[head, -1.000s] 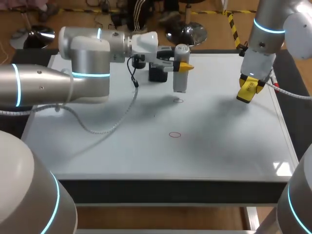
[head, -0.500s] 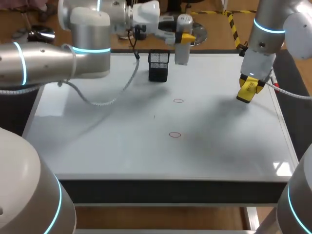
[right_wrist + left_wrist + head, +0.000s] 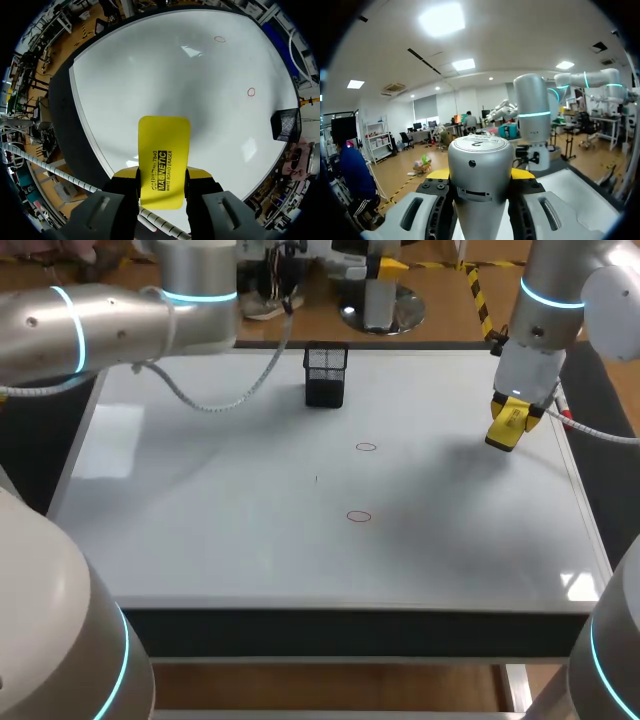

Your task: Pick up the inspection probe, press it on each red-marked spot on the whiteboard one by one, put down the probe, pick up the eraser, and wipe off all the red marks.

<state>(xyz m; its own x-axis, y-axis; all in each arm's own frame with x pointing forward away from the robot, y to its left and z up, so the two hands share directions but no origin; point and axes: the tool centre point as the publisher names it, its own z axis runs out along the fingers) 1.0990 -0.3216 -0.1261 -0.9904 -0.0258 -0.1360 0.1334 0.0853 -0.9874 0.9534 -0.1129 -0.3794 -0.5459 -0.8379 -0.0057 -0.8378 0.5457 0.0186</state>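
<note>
My left gripper (image 3: pixel 372 262) is shut on the inspection probe (image 3: pixel 379 302), a grey cylinder held high past the whiteboard's far edge. In the left wrist view the probe (image 3: pixel 480 173) fills the gap between the yellow-tipped fingers of the left gripper (image 3: pixel 480 176). Two small red rings are on the whiteboard (image 3: pixel 200 510): the first red ring (image 3: pixel 366 447) near the middle, the second red ring (image 3: pixel 358 516) nearer the front. My right gripper (image 3: pixel 510 412) hangs over the board's right side, shut on the yellow eraser (image 3: pixel 505 427). From the right wrist, the eraser (image 3: pixel 164 160) sticks out ahead of the right gripper (image 3: pixel 162 176), with both rings (image 3: pixel 251 92) (image 3: pixel 219 39) far ahead.
A black mesh holder (image 3: pixel 325 375) stands near the board's far edge, also seen from the right wrist as the mesh holder (image 3: pixel 284 124). A tiny dark speck (image 3: pixel 317 478) lies left of the rings. The board's black front edge (image 3: pixel 350 630) runs along the near side.
My left arm has lifted the probe up and back past the far edge. The right arm and eraser have not moved.
</note>
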